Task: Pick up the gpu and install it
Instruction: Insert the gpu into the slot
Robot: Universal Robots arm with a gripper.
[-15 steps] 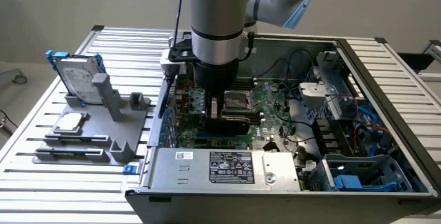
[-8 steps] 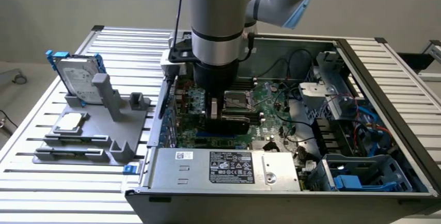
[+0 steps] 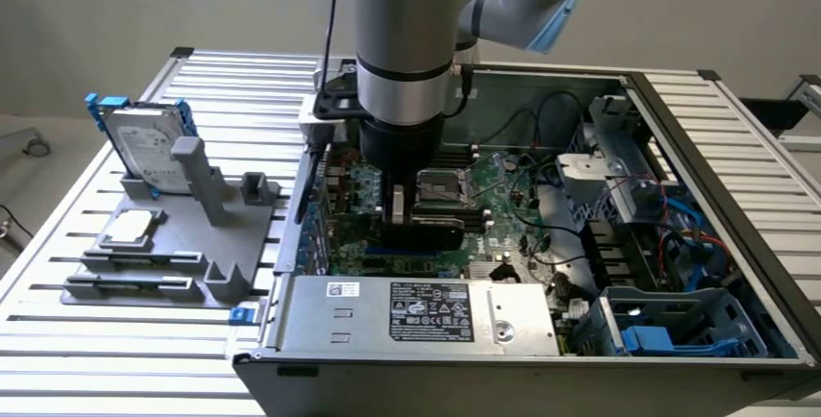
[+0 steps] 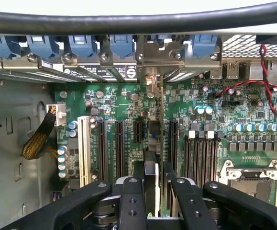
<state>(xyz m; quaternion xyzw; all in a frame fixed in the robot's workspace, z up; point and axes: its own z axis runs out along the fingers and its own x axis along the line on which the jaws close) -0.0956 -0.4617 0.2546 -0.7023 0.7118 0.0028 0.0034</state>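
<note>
The gpu (image 4: pixel 151 167) stands on edge between my fingers (image 4: pixel 132 201), with my gripper (image 4: pixel 156 197) shut on it. Its thin green board and black shroud run toward the metal bracket (image 4: pixel 152 76) at the case's rear wall. The card sits in line with the black expansion slots (image 4: pixel 120 148) of the green motherboard (image 4: pixel 253 124). In the exterior view the gripper (image 3: pixel 413 208) reaches down inside the open computer case (image 3: pixel 718 148), and the black card (image 3: pixel 424 236) sits low over the board (image 3: pixel 513 196). I cannot tell whether its edge is seated in a slot.
A silver hard drive with blue rails (image 3: pixel 144 138) stands in a grey fixture (image 3: pixel 180 244) at the exterior view's left. The power supply (image 3: pixel 424 316), a blue drive cage (image 3: pixel 680 326), the CPU socket (image 3: pixel 443 184) and red cables (image 4: pixel 272 91) crowd the case.
</note>
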